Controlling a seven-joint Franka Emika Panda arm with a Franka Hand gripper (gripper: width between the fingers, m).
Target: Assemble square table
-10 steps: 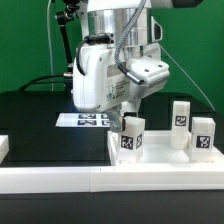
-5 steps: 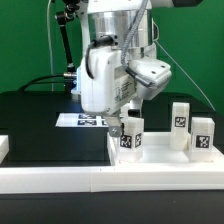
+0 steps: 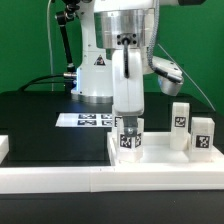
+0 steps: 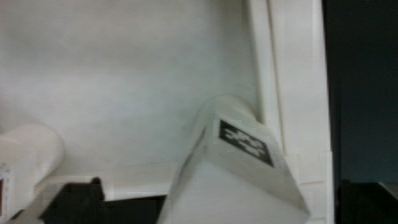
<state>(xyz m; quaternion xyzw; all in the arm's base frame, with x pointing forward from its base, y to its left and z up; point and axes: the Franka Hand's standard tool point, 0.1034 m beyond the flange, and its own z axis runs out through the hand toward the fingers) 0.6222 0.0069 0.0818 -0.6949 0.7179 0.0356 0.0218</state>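
Observation:
The white square table top (image 3: 165, 158) lies on the black table at the exterior view's right, rim up. A tagged white leg (image 3: 129, 139) stands on its near-left corner. My gripper (image 3: 127, 124) points straight down over that leg. In the wrist view the leg (image 4: 237, 165) rises between my dark fingertips (image 4: 82, 196), with a gap beside it, so the gripper (image 4: 222, 197) is open and holds nothing. Two more legs (image 3: 180, 115) (image 3: 203, 136) stand on the top's right side. The tray floor (image 4: 125, 80) fills most of the wrist view.
The marker board (image 3: 85, 120) lies flat on the black table behind the top. A long white rail (image 3: 60, 178) runs along the front edge. A second white shape (image 4: 25, 165) shows beside the leg in the wrist view. Cables hang behind the arm.
The hand has turned about its upright axis, still pointing straight down over the near-left leg, and its jaws have spread. The leg and the other parts have not moved.

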